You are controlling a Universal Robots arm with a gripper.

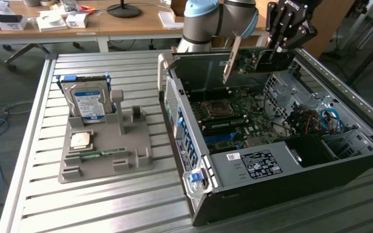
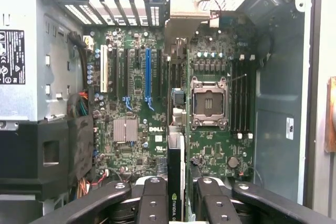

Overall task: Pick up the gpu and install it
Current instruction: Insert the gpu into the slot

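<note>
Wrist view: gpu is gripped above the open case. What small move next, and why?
Probably shift the dark green circuit-board gpu sideways toward the long blue slot; the black gripper holds it edge-on, beside that slot, not over it.

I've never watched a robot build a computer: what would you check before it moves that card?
1. gpu gripped by the end effector: ok.
2. Computer case lying open side up: ok.
3. Blue slot on the motherboard free: ok.
4. gpu lined up with that slot: cannot tell.
5. gpu seated: not ok, it hangs above the case.
6. Hard drive out of the way on the holder: ok.
</note>
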